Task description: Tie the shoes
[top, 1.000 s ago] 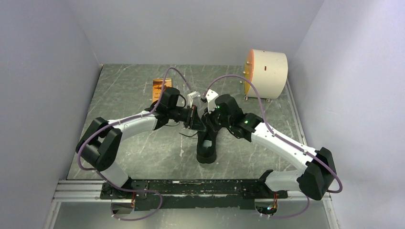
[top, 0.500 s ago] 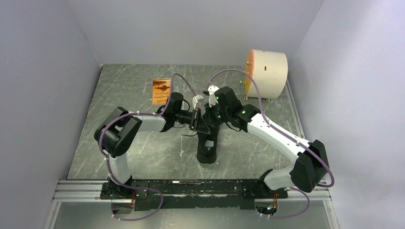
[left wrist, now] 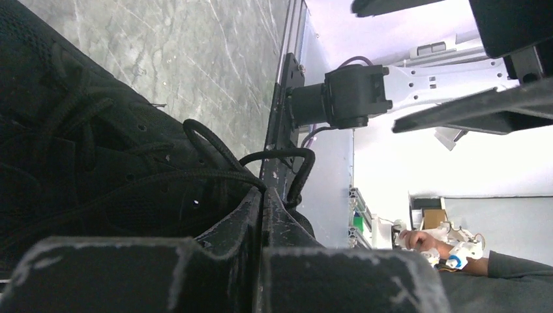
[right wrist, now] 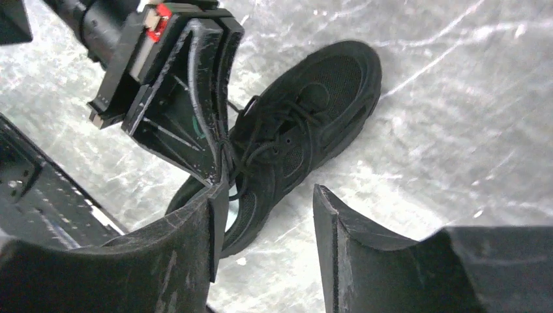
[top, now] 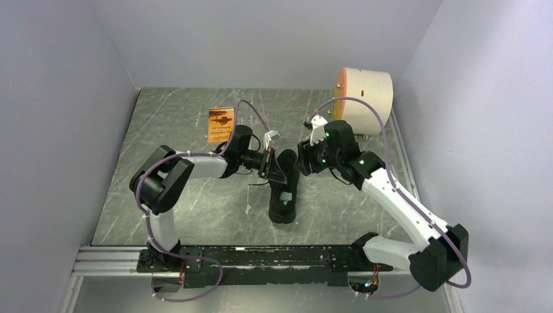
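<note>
The table [top: 189, 195] is boxed in by pale walls on the left [top: 59, 130], at the back [top: 261, 39] and on the right [top: 482, 130], with a metal rail [top: 261, 255] along its near edge. Bare room lies to the left and right of the middle. An orange card [top: 220, 124] lies flat toward the far left, and a white drum [top: 368, 91] with an orange face stands in the far right corner, close to the right wall. The black shoe [top: 282, 210] sits upright on its sole at the middle of the table, heel toward the rail and toe toward the back wall. The left arm is folded at the elbow, with its forearm reaching level to the right across to the shoe. The left gripper [left wrist: 261, 202] has its fingers pressed together on a loop of thin black lace [left wrist: 287, 156], right over the shoe's lacing. The right arm stretches from its base up and leftward, its wrist bent down to the right of the far part of the shoe. The right gripper [right wrist: 266, 215] has its fingers spread apart with nothing between them, just beside the left gripper's tips. The shoe's mouth shows a pale patch inside. What the drum holds, if anything, cannot be told from here.
</note>
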Robot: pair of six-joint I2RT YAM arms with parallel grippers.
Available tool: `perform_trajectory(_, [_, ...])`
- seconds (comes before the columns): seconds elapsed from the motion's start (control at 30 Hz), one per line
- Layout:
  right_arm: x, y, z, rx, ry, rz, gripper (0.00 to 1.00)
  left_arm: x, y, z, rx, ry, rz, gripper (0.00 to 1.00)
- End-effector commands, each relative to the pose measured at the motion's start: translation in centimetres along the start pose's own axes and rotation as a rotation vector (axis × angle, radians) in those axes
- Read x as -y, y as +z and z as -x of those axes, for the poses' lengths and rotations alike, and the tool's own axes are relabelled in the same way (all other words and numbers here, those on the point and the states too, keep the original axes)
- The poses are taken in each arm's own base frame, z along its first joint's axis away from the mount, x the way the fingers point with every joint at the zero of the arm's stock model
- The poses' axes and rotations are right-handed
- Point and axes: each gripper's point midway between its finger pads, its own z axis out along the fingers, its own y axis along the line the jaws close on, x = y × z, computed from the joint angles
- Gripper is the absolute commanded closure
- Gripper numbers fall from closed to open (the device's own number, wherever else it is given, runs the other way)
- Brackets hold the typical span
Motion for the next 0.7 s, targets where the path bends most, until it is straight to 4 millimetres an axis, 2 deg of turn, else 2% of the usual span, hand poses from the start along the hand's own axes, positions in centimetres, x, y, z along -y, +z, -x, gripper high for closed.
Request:
perform_trajectory(0.0, [0.2,-0.4,0.2,0.109,-0.278,0.037,0.43,-0.3,0.2,0.5,-0.023,0.027,-0.005,0.95])
perform_trajectory(0.1, [0.6,-1.0,-0.6,0.147,-0.507,0.044,0.41,-0.1,0.3,0.5,-0.033,0.022,-0.023,0.95])
perform_trajectory(0.13, [0.3,-1.1,-1.0,0.153,-0.579,0.067,0.42,-0.1,0.2,0.6,-0.035,0.025,-0.025,0.95])
perform_trajectory(0.23, [-1.5,-0.8,-3.8,0.137,-0.843,0.213,0.5,0.0,0.2,0.4,-0.047,0.028,-0.027,0.95])
perform_trajectory(0.3, [-2.0,-0.5,-4.4,0.174,-0.962,0.236,0.54,-0.1,0.2,0.4,-0.053,0.024,-0.03,0.95])
perform_trajectory(0.43, [-3.5,0.3,-5.3,0.242,-1.043,0.322,0.58,0.1,0.2,0.4,-0.063,0.021,-0.046,0.95])
perform_trajectory(0.67, [-4.0,1.6,-4.9,0.285,-1.036,0.325,0.67,0.3,0.2,0.5,-0.068,0.022,-0.042,0.95])
